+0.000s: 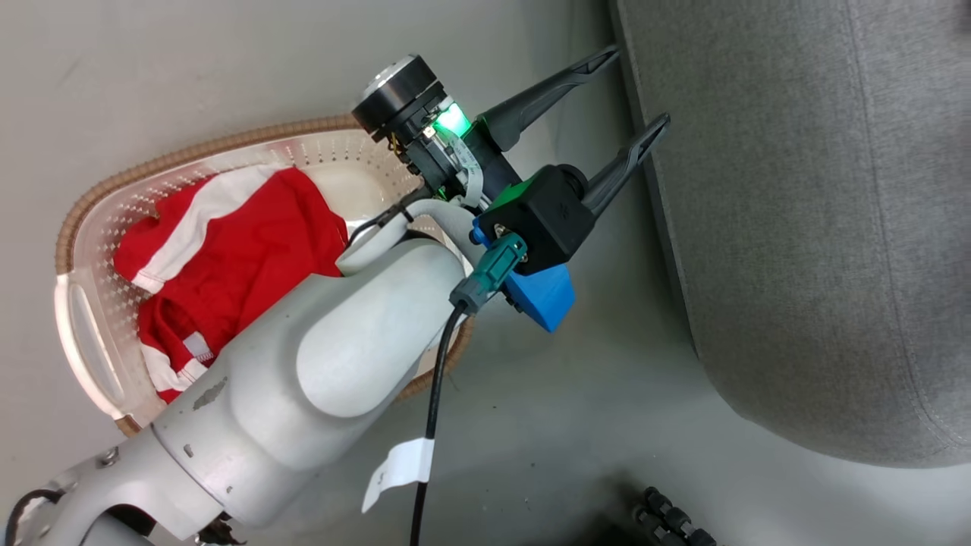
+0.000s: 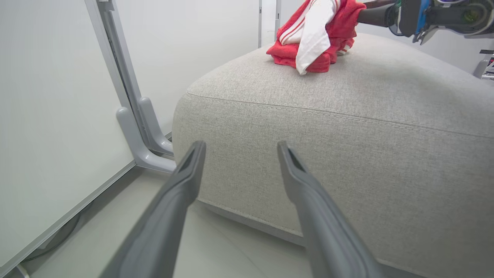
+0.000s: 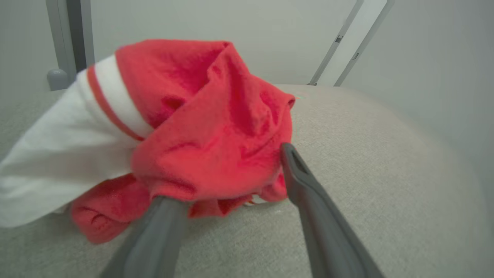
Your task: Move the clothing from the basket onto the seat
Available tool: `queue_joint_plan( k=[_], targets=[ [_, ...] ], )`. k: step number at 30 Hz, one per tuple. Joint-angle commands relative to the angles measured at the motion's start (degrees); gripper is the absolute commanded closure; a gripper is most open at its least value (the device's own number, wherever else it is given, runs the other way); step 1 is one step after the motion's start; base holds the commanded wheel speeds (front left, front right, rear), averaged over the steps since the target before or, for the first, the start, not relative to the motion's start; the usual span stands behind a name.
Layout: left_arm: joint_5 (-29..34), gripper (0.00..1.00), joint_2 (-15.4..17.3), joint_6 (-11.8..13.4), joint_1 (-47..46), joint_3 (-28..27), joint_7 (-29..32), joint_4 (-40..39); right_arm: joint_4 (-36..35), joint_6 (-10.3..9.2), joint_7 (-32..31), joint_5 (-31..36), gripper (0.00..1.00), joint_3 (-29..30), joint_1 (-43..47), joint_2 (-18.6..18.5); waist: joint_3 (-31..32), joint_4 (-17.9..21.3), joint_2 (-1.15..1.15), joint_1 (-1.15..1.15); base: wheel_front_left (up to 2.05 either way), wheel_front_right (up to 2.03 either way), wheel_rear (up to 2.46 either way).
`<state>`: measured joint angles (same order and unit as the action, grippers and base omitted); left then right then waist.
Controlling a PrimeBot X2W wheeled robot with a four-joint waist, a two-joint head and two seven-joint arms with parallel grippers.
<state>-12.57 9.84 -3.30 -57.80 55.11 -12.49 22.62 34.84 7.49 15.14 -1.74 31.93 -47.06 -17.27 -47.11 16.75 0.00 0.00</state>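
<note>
Left gripper (image 1: pixel 640 85), fingers spread and empty, hangs over open floor (image 1: pixel 607 394) between the basket (image 1: pixel 190 152), red clothing (image 1: pixel 258 243) inside, and the seat (image 1: pixel 819 227) edge, while the right gripper (image 3: pixel 227 173), fingers apart, has one tucked under a red-and-white garment (image 3: pixel 200 127) on the seat top.

floor (image 1: pixel 607 425) between basket (image 1: pixel 102 227) and seat (image 1: pixel 819 227): open | basket's near side: screened by left forearm (image 1: pixel 341 356)
</note>
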Motion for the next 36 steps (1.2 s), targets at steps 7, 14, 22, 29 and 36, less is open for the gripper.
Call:
queue_joint_plan(
  k=[7,14,22,29,36],
  targets=[
    [-2.2,0.0,-2.1,0.9,2.5,-1.1,-2.3,2.6,-6.6,0.01,0.0,0.1,0.0,-2.2,10.4,-0.5,8.9,-0.1,0.0,0.0,0.0,0.0,0.0],
    [-5.0,0.0,-3.6,2.1,8.3,-4.6,-2.8,3.2,-11.4,0.01,0.0,2.1,0.0,-5.2,20.3,-1.2,19.2,-0.6,0.0,0.0,0.0,0.0,0.0],
    [-6.2,0.0,-3.3,4.0,17.8,-13.1,-2.8,0.7,-19.7,0.01,0.0,1.1,0.0,-11.2,26.9,-0.4,29.4,-3.0,0.0,0.0,0.0,0.0,0.0],
    [-5.3,0.0,-3.1,5.3,25.9,-23.0,-2.8,-2.3,-23.0,0.01,0.0,0.1,0.0,-19.7,28.7,2.8,35.7,-7.8,0.0,0.0,0.0,0.0,0.0],
    [-3.9,0.0,-3.0,4.9,32.8,-32.5,-2.7,-4.3,-23.8,0.01,0.0,-1.1,0.0,-26.2,30.3,6.6,40.2,-12.8,0.0,0.0,0.0,0.0,0.0]
  ],
)
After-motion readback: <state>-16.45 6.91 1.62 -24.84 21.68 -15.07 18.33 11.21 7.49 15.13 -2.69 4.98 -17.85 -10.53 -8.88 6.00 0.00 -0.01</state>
